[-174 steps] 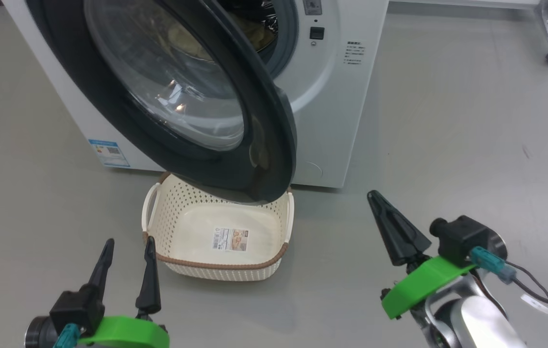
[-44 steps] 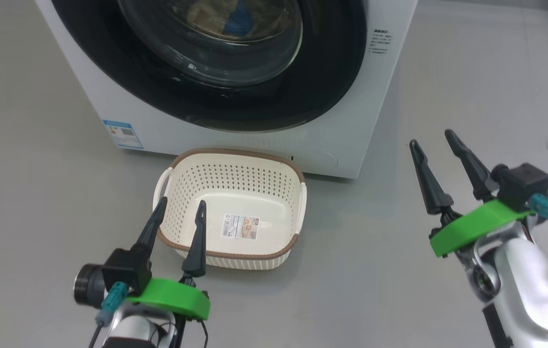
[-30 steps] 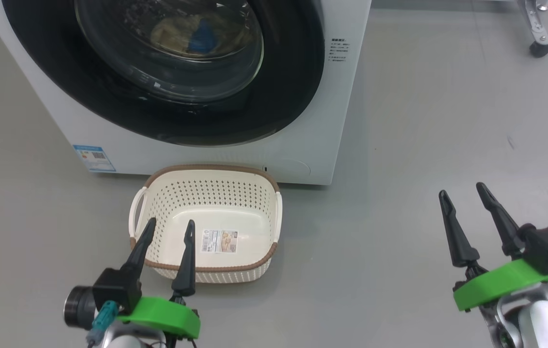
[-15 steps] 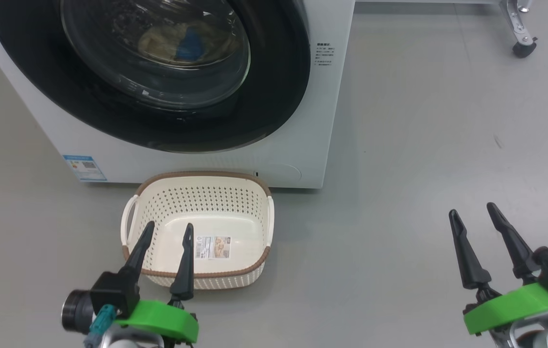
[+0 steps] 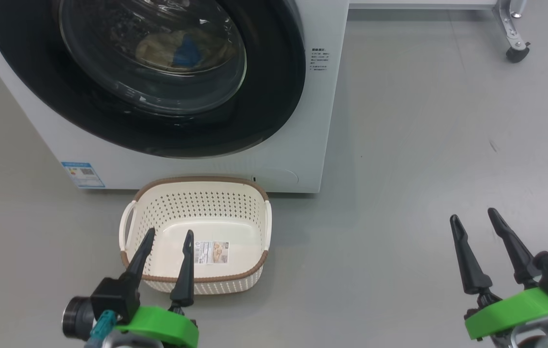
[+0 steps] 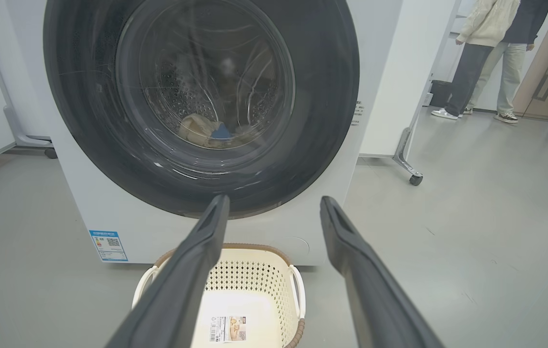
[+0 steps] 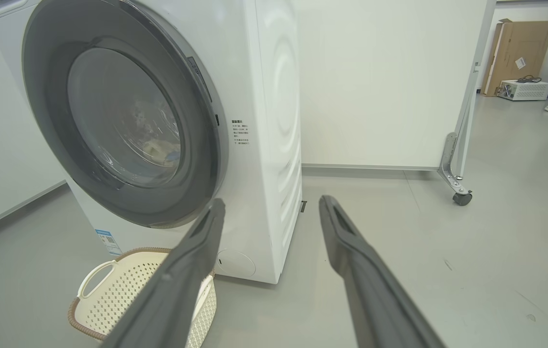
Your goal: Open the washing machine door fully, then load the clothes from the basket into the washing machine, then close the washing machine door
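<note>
the washing machine [image 5: 196,164] stands on the grey floor [image 5: 423,145] with the washing machine door [image 5: 274,96] closed flat against its white front. through the glass bowl the clothes [image 5: 177,48] lie in a small cream heap with a blue patch at the bottom of the steel drum. the basket [image 5: 196,182] sits on the floor just in front of the machine, below the door, its brown rim near the white front and the label [image 5: 212,251] showing on its bare bottom. a blue sticker [image 5: 82,174] is at the machine's lower left corner. the left gripper [image 5: 170,233] hovers above the basket's near edge, fingers spread apart and holding nothing, pointing toward the door. the right gripper [image 5: 473,215] hangs over the floor well to the right of the basket and machine, its fingers likewise parted with nothing between them. in the left wrist view two people [image 6: 486,48] stand far off beyond the machine, and a caster wheel [image 5: 515,50] rests on the floor to the right
</note>
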